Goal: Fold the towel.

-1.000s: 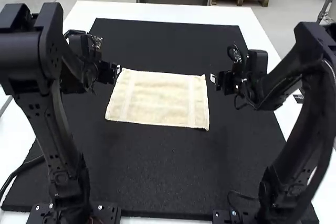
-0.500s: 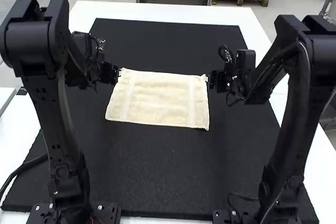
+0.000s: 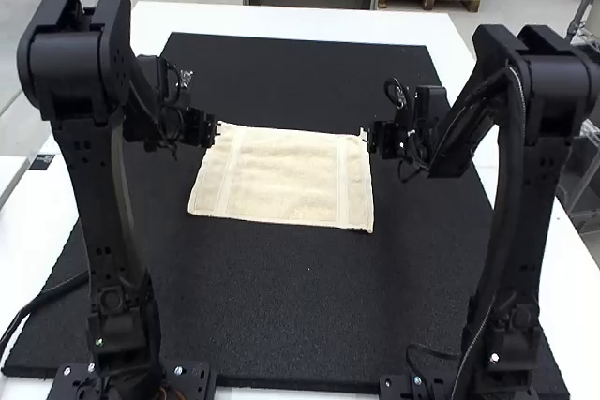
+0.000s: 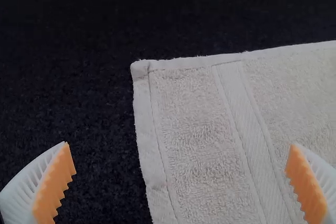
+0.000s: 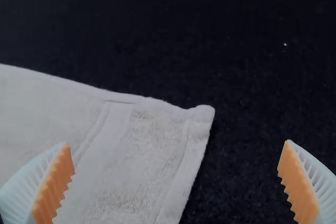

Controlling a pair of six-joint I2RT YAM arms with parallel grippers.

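Evidently spread, the left gripper (image 4: pixel 180 148) and right gripper (image 5: pixel 177 144) straddle the far corners of the towel (image 3: pixel 281 177), which lies flat on the black mat (image 3: pixel 291 316). Ideally both pinch together, squarely, then carry that edge nearer, taut and level.

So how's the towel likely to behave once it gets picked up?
The towel will probably droop rather than hold its shape, since it looks like soft, looped cloth. It's likely light for its size, lying thin and flat on the mat. That nubby weave suggests it won't slip easily from a gripper.
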